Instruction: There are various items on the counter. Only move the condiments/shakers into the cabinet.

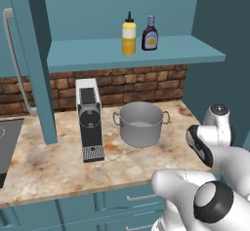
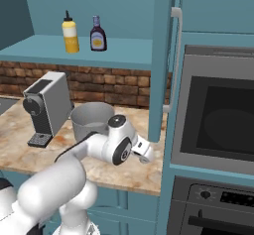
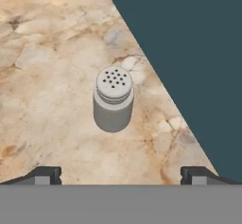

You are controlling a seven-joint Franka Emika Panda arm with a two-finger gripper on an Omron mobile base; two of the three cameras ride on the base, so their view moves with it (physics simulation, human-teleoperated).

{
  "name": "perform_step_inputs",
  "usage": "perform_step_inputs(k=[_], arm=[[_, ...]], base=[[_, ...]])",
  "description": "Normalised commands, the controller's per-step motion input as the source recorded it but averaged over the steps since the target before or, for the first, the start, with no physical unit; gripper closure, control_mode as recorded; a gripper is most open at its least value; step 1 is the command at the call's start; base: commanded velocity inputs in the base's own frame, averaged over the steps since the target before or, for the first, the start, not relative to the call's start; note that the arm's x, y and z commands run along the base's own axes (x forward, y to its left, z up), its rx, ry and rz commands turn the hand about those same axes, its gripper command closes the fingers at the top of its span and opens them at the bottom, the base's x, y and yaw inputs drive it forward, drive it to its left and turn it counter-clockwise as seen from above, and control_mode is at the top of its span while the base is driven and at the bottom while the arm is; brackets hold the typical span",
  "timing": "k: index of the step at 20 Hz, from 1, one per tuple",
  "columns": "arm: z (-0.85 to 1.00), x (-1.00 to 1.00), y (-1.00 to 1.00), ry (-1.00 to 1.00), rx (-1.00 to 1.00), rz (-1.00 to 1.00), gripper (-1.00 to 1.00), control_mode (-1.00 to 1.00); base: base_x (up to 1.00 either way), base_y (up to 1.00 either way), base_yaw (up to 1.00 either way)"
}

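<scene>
Tool (image 3: 121, 173) wide above upright shaker (image 3: 113, 99) on bench (image 3: 42, 76), lined up to straddle it for cabinet.

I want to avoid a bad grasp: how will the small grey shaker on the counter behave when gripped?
The shaker looks rigid, so probably it will not deform. Its smooth round sides may slip or turn. Standing upright on the counter, it could tip if nudged.

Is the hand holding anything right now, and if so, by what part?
Nothing is held. The hand is open, fingertips wide apart above the counter, with the shaker standing upright and untouched ahead of them.
</scene>
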Motion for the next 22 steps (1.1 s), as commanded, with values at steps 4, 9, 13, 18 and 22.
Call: perform_step_inputs(k=[4,9,13,18,22], arm=[[-0.05,0.27,-0.09,0.00,0.03,0.00,-1.00,-1.00],[0.00,0.24,0.00,0.00,0.02,0.00,-1.00,-1.00],[-0.09,0.16,-0.04,0.00,0.00,0.00,-1.00,-1.00],[-0.18,0.08,-0.08,0.00,0.00,0.00,-1.00,-1.00],[-0.22,0.02,-0.09,0.00,0.00,0.00,-1.00,-1.00]], base=[[0.00,0.00,0.00],[0.00,0.00,0.00],[0.00,0.00,0.00],[0.00,0.00,0.00],[0.00,0.00,0.00]])
